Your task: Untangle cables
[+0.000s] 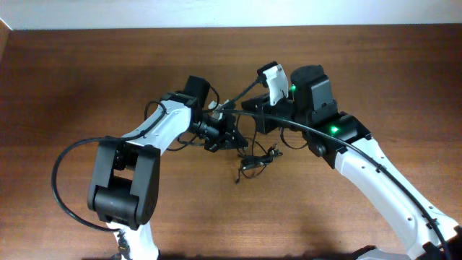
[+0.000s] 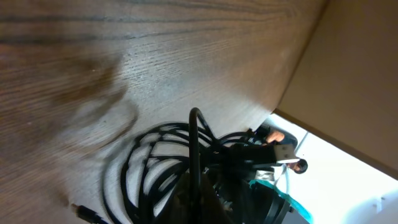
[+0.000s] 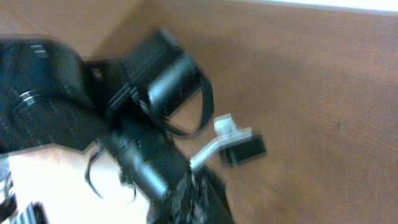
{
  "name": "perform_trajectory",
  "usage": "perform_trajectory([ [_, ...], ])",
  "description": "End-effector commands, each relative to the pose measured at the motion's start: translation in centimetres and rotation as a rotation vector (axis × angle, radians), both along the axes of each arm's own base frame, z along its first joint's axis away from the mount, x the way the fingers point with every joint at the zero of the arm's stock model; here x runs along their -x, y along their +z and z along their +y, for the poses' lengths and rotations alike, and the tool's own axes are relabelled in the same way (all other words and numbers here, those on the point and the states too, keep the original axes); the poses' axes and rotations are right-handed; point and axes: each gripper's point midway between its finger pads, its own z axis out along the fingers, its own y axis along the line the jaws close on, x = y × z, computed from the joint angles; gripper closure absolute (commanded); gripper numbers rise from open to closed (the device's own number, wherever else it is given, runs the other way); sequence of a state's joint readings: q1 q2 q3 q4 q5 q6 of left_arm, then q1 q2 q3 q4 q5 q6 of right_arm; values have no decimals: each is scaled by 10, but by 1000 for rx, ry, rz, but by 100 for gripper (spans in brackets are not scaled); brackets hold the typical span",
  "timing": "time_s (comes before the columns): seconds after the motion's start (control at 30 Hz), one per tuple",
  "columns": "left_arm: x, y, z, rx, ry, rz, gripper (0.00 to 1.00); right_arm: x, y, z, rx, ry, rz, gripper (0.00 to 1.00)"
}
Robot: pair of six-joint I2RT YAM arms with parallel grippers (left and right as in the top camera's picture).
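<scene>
The cables [image 1: 256, 160] are thin black cords, bunched on the wooden table just below where both grippers meet. My left gripper [image 1: 231, 137] is shut over this bundle. In the left wrist view, looped cords [image 2: 149, 165] fan out from its dark jaws [image 2: 199, 208], one cord rising straight up, and a small black plug [image 2: 84, 213] lies on the wood. My right gripper [image 1: 245, 103] reaches in from the right and is shut on a cord end. My left arm's white camera bracket shows past the right gripper's blurred tip [image 3: 202, 186], with the black camera beside it.
The wooden table [image 1: 86, 87] runs back to a pale wall [image 1: 231, 11]. A thick black arm cable [image 1: 61, 184] loops at the left by my left arm's base. Another thick cable [image 1: 361, 148] runs along my right arm. The left arm's black body [image 3: 56, 93] fills the right wrist view's left side.
</scene>
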State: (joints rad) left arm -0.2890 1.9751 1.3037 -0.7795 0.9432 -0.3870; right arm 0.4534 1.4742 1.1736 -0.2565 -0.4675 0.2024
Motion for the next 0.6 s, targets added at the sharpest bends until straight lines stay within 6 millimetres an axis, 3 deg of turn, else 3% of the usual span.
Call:
perform_trajectory([
  [0.0,5,0,-1,7,-31,0,100,-12,42,-1,-77,-56,-122,96],
  [0.1,8,-2,1,0,-48,-9,100,-10,75,-10,-117,-108,-200,96],
  [0.23,7,-3,2,-11,-50,-18,100,15,93,-3,-169,-5,-202,96],
  [0.4,5,-14,10,-92,-22,-7,100,20,62,-15,-83,-58,-84,96],
  [0.57,-1,-29,25,-214,-12,-43,100,20,13,-51,114,-230,53,96],
])
